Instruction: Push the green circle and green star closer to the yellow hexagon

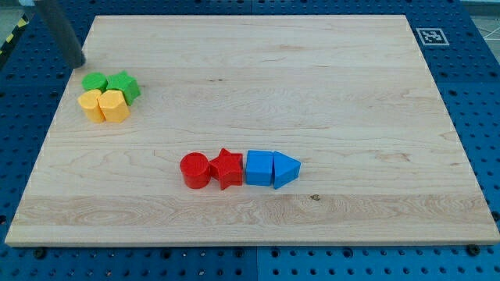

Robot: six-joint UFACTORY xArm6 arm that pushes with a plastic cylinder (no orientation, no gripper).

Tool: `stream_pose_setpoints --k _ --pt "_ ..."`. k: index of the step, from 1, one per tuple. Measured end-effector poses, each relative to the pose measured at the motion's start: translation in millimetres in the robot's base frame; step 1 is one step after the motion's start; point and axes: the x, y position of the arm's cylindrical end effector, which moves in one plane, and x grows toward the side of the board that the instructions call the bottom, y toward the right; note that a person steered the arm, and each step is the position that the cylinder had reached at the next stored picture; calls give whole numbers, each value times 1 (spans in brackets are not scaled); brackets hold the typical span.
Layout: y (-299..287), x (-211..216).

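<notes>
Pale wooden bench fills most of the view, lying on a blue perforated base; a small black-and-white marker tag sits off the board's top right corner.

No pincer on this arm, so no open or closed state to record; it ends in a dark rod. My tip is at the view's upper left, at the board's left edge, just above and to the left of the green blocks. Cannot tell whether it touches them; a narrow gap seems to show.

Nearest cluster, four blocks packed tight:
- green circle, top left of the group, closest to the tip.
- green star, just right of the circle, touching it.
- yellow hexagon, directly below the star and in contact with it.
- second yellow block, shape unclear, left of the hexagon and below the circle, touching both.

Both greens sit pressed against the yellow pair.

Farther out, well apart, a row near the board's lower middle running left to right:
- red cylinder.
- red star, touching the cylinder.
- blue cube, just beside the star.
- blue triangle, against the cube, pointing to the view's right.
</notes>
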Motion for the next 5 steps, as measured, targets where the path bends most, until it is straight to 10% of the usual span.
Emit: stream_pose_setpoints --k 5 --pt "0 41"
